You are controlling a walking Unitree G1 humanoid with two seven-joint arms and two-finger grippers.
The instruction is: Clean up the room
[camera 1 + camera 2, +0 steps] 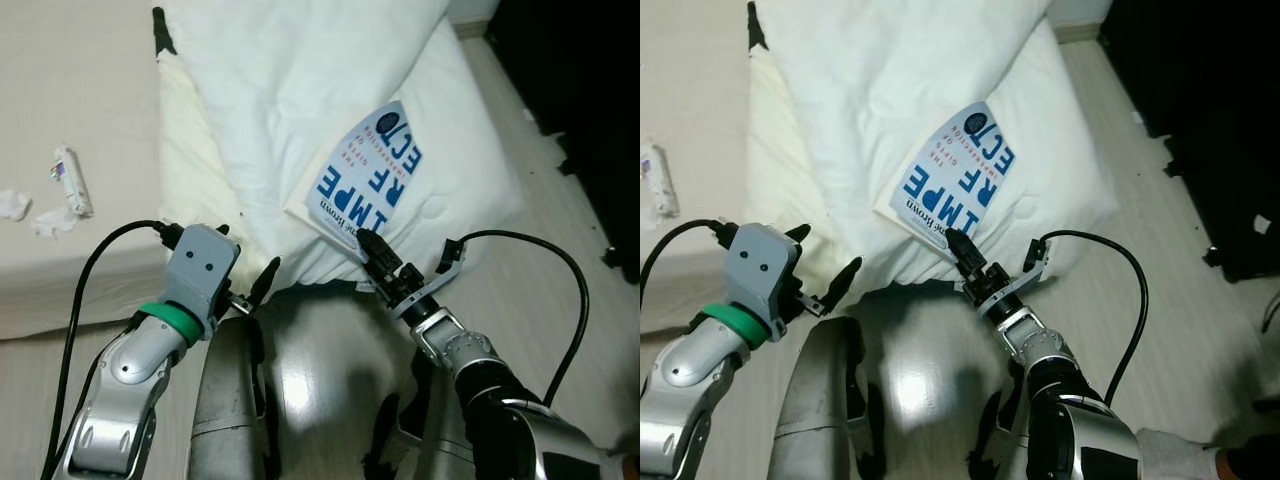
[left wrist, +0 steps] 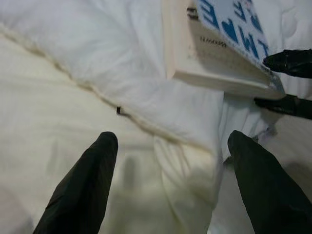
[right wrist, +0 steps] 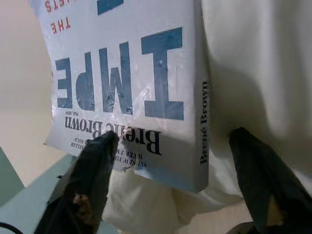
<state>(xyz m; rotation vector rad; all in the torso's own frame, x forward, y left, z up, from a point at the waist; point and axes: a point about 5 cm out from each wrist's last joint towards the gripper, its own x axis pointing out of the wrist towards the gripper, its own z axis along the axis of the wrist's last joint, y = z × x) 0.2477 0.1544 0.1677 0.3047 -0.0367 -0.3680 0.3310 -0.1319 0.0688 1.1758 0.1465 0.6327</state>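
A white book with big blue letters (image 1: 365, 175) lies on folded white bedding (image 1: 300, 90) on the bed. My right gripper (image 1: 375, 255) is open at the book's near corner. In the left wrist view one of its black fingers (image 2: 287, 63) sits above the cover and the other below the corner. The right wrist view looks at the book (image 3: 131, 83) between the spread fingers (image 3: 97, 165). My left gripper (image 1: 255, 285) is open and empty, low over the cream blanket (image 2: 58, 122) to the left of the book.
A beige mattress (image 1: 80, 90) at the left carries a small tube (image 1: 72, 180) and crumpled tissues (image 1: 15, 205). Dark furniture (image 1: 580, 100) stands at the upper right. Pale wooden floor (image 1: 560, 230) runs along the bedding's right side.
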